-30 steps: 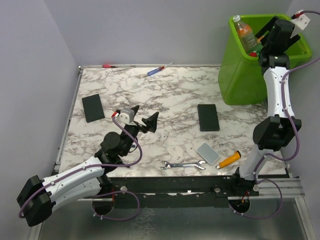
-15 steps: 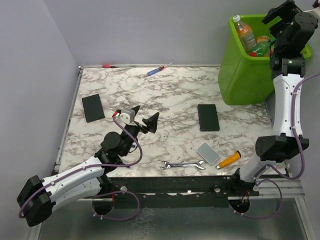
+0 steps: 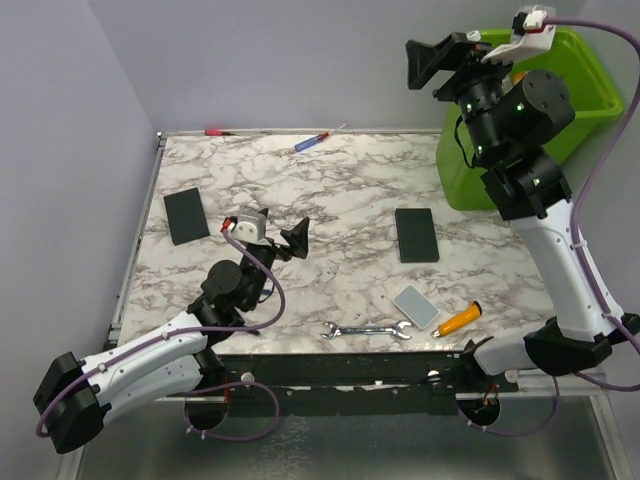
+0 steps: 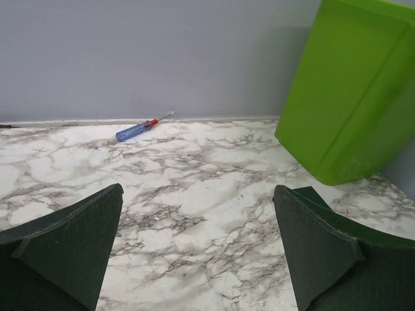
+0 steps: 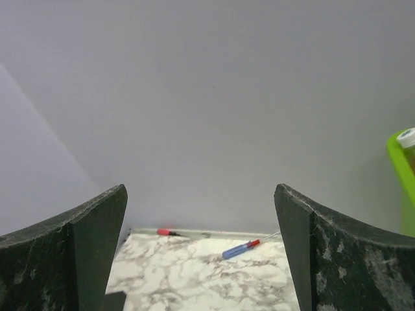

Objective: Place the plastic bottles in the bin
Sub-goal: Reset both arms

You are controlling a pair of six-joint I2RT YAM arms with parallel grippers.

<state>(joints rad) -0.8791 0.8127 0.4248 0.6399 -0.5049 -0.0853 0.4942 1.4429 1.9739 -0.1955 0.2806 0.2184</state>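
Lime-green bin (image 4: 350,91) upright; white-capped bottle (image 5: 407,138) inside.

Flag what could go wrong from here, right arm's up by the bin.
1. The right arm, jaws open and empty, overlaps the bin in the top view; lowering it could clip the rim and shove the bin.
2. No bottle shows on the table, only tools like the wrench and the black slab; a next grasp might take the wrong thing.
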